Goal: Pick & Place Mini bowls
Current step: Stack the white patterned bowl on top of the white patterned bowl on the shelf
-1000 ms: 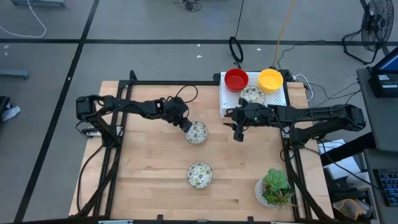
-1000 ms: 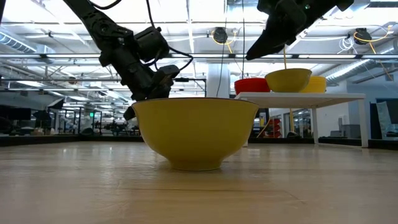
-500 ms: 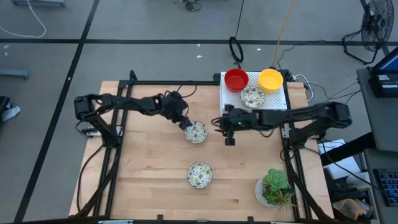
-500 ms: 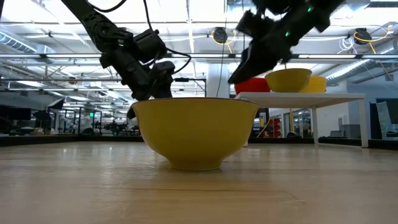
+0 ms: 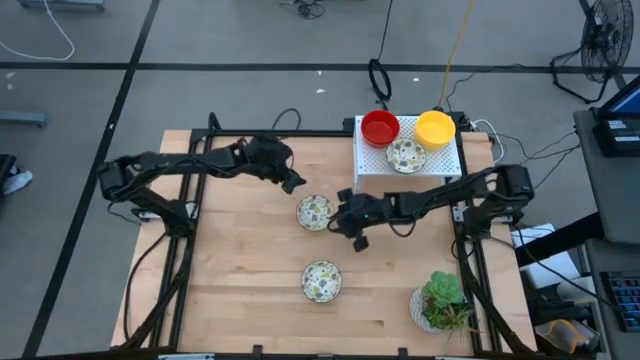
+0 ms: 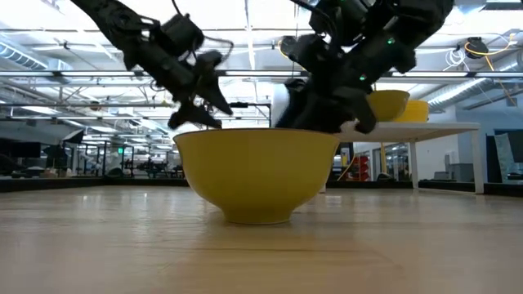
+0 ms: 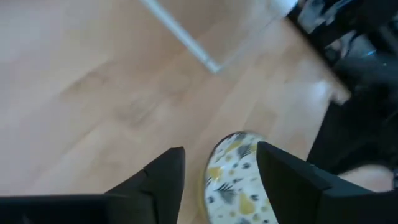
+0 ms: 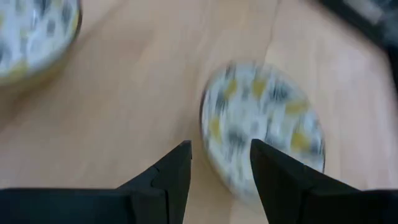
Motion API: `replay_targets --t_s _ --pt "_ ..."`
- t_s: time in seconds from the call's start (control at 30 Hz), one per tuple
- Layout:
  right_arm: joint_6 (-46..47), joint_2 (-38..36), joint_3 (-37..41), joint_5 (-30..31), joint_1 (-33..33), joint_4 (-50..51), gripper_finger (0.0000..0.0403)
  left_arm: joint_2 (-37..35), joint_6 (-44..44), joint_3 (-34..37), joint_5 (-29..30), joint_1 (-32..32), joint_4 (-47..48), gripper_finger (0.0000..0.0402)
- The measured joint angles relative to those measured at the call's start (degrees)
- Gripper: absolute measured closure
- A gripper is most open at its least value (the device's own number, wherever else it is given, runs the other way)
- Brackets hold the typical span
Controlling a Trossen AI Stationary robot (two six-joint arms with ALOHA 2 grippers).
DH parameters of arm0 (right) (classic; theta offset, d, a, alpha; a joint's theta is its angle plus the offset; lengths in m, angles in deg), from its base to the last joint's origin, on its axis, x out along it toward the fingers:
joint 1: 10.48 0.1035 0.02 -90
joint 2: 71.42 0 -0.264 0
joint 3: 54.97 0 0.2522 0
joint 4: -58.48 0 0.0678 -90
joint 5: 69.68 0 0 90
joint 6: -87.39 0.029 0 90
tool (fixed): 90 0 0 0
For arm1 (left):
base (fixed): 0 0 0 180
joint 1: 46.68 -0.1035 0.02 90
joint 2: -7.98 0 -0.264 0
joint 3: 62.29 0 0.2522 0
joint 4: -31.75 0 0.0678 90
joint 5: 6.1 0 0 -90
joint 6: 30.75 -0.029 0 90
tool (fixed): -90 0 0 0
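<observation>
Speckled mini bowl [image 5: 314, 211], judged rigid, light, slippery, best pinched at rim; right gripper [image 5: 352, 222] just beside, fingers parted; left gripper [image 5: 293, 183] likewise parted, empty.

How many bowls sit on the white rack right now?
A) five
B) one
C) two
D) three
D: in the high view the rack holds a red bowl, a yellow bowl and a speckled bowl; the other two speckled bowls are on the table.
</observation>
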Motion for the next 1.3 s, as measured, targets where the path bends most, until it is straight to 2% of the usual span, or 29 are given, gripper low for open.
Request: replay_targets --t_s 0.07,0.2,0.37,0.53,0.67,0.83,1.0,1.13,1.3 --pt "-0.7 2.3 -0.2 0.0 0.7 -4.4 0.0248 -2.9 0.0 0.0 0.0 -0.2 0.1 0.0208" --pt "-1.5 6.2 -0.8 0.0 1.1 -6.6 0.0248 -8.8 0.3 0.0 -0.1 -0.2 0.6 0.0221" --pt "0.1 11.3 -4.6 0.6 1.0 -7.4 0.0248 -16.8 0.5 0.0 -0.1 0.2 0.5 0.0234" --pt "1.7 14.1 -6.8 4.7 1.0 -5.5 0.0257 -24.0 2.0 0.0 -0.2 1.0 0.5 0.0243" --pt "3.9 14.2 -7.0 4.6 1.0 -3.4 0.0299 -28.7 3.0 0.0 -1.2 2.3 0.6 0.0243" --pt "6.4 14.0 -6.9 4.6 1.0 -1.9 0.0382 -32.9 2.8 0.0 -1.0 4.1 -0.1 0.0238" --pt "7.8 9.6 -6.8 4.8 1.2 0.3 0.0392 -34.7 2.0 0.0 -1.0 5.7 0.3 0.0246" --pt "7.1 -0.3 -7.0 8.6 2.0 4.0 0.0397 -34.7 1.4 0.0 -1.0 7.0 0.5 0.0249" --pt "9.8 -14.3 -6.9 16.3 2.3 15.8 0.0396 -34.2 1.0 0.0 -1.0 7.9 0.5 0.0243"
